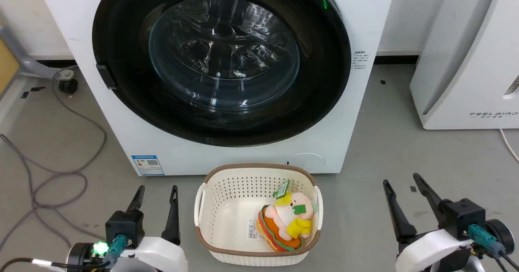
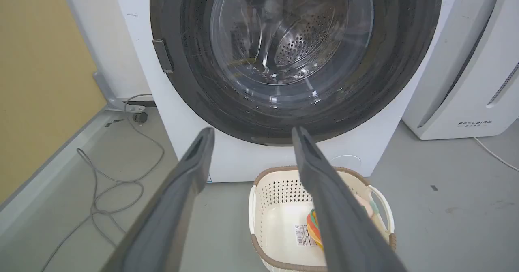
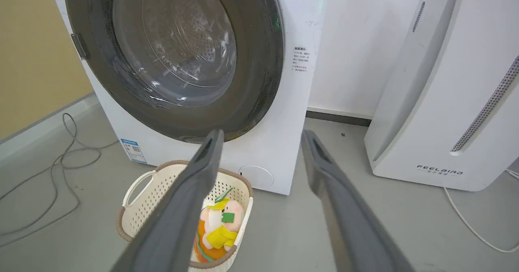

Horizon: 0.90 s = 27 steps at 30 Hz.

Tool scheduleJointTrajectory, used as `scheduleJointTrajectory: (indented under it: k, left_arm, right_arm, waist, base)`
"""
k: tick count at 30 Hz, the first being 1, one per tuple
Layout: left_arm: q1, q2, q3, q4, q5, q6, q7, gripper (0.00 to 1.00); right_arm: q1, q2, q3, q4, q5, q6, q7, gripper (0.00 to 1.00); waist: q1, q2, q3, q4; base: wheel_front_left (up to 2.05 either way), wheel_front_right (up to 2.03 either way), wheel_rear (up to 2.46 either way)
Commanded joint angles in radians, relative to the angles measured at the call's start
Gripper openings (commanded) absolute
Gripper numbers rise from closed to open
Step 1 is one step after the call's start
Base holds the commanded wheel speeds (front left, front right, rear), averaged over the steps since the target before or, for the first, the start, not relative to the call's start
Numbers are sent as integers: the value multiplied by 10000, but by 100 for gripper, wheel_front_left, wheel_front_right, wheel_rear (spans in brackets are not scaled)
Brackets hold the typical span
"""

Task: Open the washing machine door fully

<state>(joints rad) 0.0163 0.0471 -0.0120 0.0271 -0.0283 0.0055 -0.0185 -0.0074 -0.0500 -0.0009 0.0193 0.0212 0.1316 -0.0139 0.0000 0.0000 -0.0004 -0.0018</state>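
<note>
The washing machine door [image 1: 223,57] is sitting shut, well ahead of the left gripper [image 1: 157,187] and right gripper [image 1: 400,178], whose jaws are hanging spread and empty, so the whole opening is seemingly waiting.

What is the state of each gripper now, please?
The dark-fingered left gripper: open, holding nothing.
The dark-fingered right gripper: open, holding nothing.

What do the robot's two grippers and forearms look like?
Left gripper and right gripper: each has two long, tapered dark fingers on a black boxy block, a glossy white forearm shell and a teal connector. A green light glows by the left one's connector.
</note>
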Motion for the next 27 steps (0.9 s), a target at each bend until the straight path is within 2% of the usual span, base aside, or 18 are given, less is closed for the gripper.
scheduleJointTrajectory:
  k: [1, 2, 14, 17, 24, 27]
  left_arm:
    - [-146, 10, -21, 81, -77, -8, -101, 100]
    - [-159, 15, -34, 108, -90, -4, -123, 100]
    - [-293, 21, -89, 297, -298, 7, -375, 100]
    - [-325, 20, -94, 313, -345, 11, -438, 100]
    - [-414, 19, -104, 341, -454, 21, -584, 100]
    - [-463, 18, -111, 359, -511, 20, -647, 100]
  right_arm:
    - [21, 0, -27, 41, 113, -1, -124, 26]
    - [20, 0, -32, 55, 132, -1, -146, 0]
    - [4, -1, -41, 223, 556, -2, -378, 0]
    - [-24, -1, -2, 293, 1210, -2, -444, 0]
    - [-216, -1, 198, 366, 3602, -3, -615, 0]
    - [-370, -1, 213, 408, 4183, -3, -681, 0]
  waist:
    - [0, 0, 0, 1]
    - [0, 0, 1, 2]
    - [0, 0, -5, 11]
    - [0, 0, 0, 16]
    - [0, 0, 42, 68]
    - [0, 0, 79, 97]
  base:
    - [0, 0, 0]
    - [0, 0, 0]
    - [0, 0, 0]
    - [0, 0, 0]
    - [0, 0, 0]
    - [0, 0, 0]
